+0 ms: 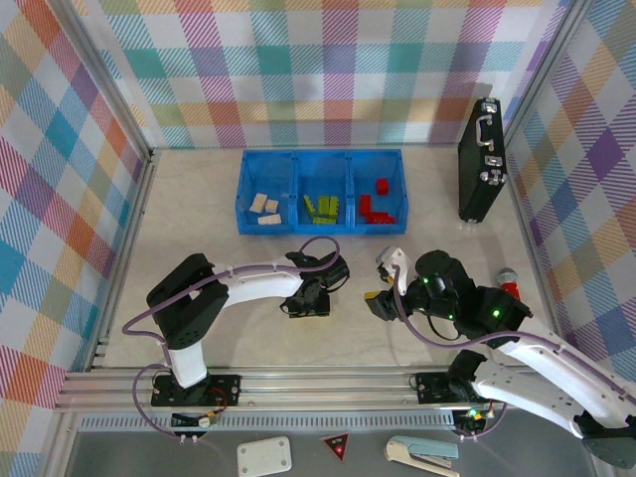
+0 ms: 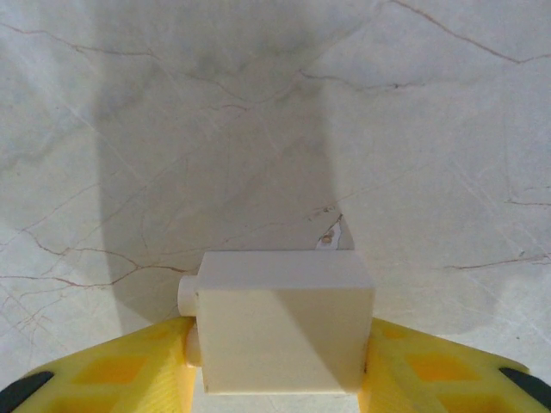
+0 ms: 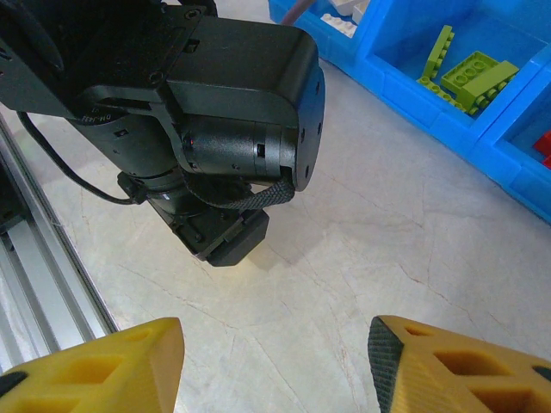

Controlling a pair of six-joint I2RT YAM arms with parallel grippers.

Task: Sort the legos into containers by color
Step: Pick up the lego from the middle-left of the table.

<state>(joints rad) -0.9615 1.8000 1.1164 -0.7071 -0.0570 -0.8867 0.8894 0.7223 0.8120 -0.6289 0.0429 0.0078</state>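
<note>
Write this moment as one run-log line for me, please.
left gripper: shut on cream brick | right gripper: open, empty | bin: cream, green, red bricks in separate compartments

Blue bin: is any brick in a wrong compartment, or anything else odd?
Nothing stands out. In the bin, cream bricks lie left, green bricks middle, red bricks right, none mixed. One cream brick is outside it, between the fingers of the left gripper.

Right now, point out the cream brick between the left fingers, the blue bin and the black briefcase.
cream brick (image 2: 284,323), left wrist view, middle of its facing side.
blue bin (image 1: 323,229), top external view, its near wall.
black briefcase (image 1: 482,164), top external view, middle of its body.
</note>
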